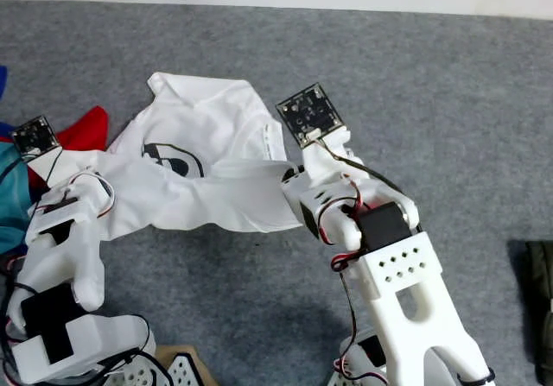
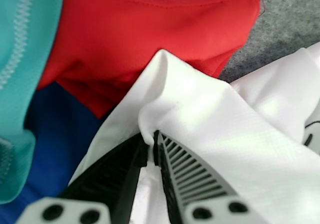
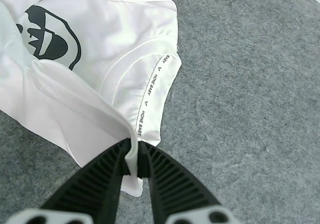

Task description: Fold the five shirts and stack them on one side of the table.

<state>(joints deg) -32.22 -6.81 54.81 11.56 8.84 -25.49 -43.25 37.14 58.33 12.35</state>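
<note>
shirt [image 1: 216,118] is laid mid-worktop [image 1: 449,75] | opposite edges are pinched by left jaws and right jaws, both closed on cloth | held at two ends, likely so a fold can be made

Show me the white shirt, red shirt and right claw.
white shirt [image 1: 223,136], high view, its chest.
red shirt [image 2: 150,38], left wrist view, its middle.
right gripper [image 3: 133,153], right wrist view, between its fingertips.

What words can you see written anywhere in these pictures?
On the neck tape inside the white shirt: one short brand label in small black letters, repeated along the tape; I don't read brand names out.
On the shirt's chest: a black drawing, a picture with no letters.
No numbers or signs elsewhere.
</note>
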